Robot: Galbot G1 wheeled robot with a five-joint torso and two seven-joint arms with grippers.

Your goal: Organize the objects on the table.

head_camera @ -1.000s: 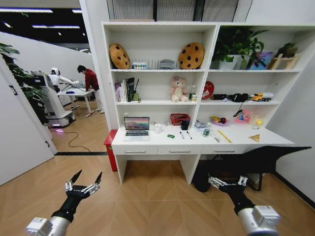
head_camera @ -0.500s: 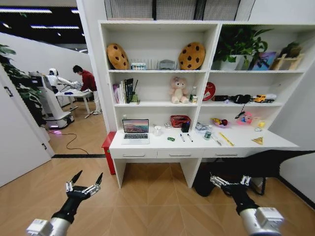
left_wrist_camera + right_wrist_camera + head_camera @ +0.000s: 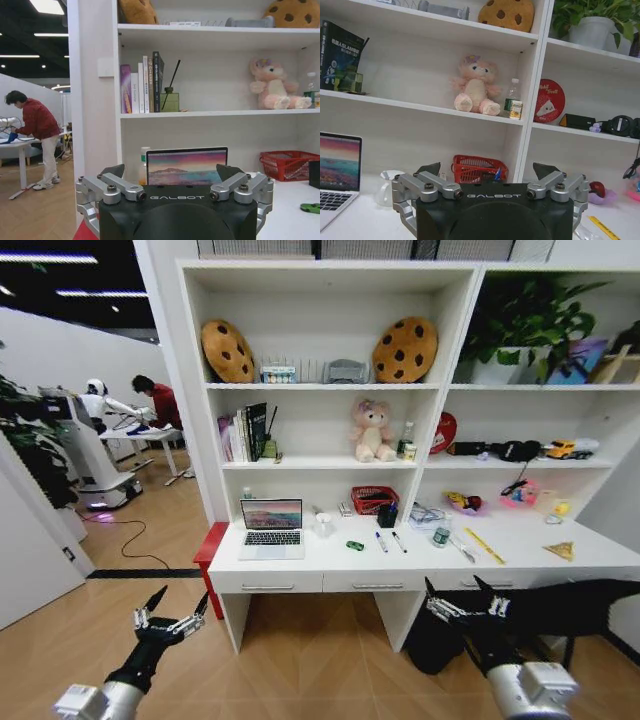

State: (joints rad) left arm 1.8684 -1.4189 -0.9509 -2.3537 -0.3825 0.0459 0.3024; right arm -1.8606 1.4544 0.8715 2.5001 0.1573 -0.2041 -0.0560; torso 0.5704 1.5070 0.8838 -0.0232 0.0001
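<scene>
Grippers raised above desktop height before desk (image 3: 300, 565), well apart from it, both spread wide, grasping nothing: left gripper (image 3: 171, 606), right gripper (image 3: 467, 597). Head view: silver laptop (image 3: 270, 528) open near desk's left end; green toy car (image 3: 355, 545) and two pens (image 3: 388, 541) mid-desk toward front edge; green-capped bottle (image 3: 441, 536) further right. Right wrist view adds red mesh basket (image 3: 479, 169) at back edge.

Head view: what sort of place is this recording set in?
Likely a mock study corner in a robotics lab: white desk with open laptop, decorated shelving, another robot behind.
</scene>
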